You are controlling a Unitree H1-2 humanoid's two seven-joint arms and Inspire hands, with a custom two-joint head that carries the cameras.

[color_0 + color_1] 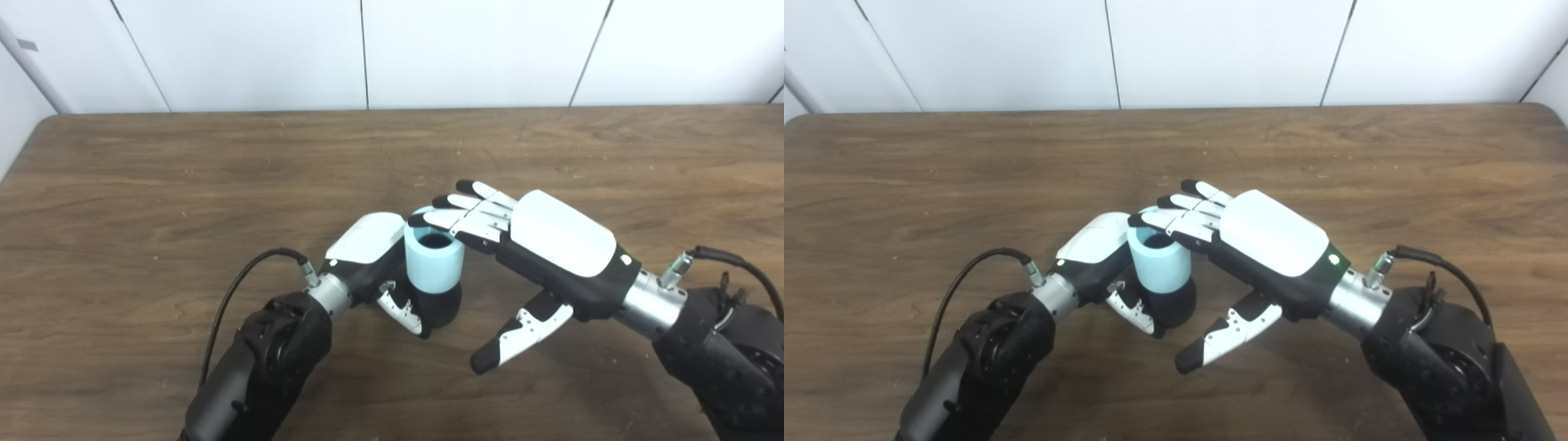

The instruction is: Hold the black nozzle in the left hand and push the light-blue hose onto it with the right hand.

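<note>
on a wooden tabletop (pixel 184 184), the left hand (pixel 373 257) is wrapping its fingers around the black nozzle (pixel 442 306), which is standing upright with the light-blue hose (pixel 435 260) seated on top. the right hand (pixel 551 245) is spreading open, its fingertips (pixel 429 218) resting on the hose's rim.
</note>
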